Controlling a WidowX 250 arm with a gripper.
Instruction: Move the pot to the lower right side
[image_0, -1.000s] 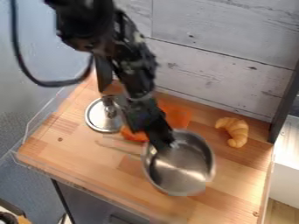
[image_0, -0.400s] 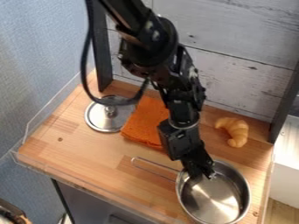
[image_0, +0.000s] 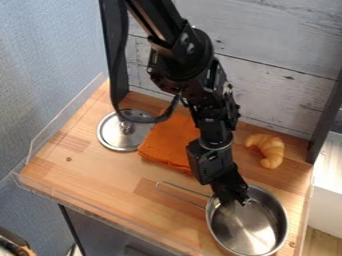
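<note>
Now the pot (image_0: 246, 231) sits farther lower right; I can't tell whether the fingers (image_0: 238, 195) are pinching it.

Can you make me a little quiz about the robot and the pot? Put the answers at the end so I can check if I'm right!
1. True or false: The gripper is at the rim of the pot.
2. What lies just to the left of the orange cloth in the picture?
3. Fill in the blank: The pot's handle points toward the picture's ____ side.

Key: 1. True. 2. The metal lid. 3. Left.
</note>
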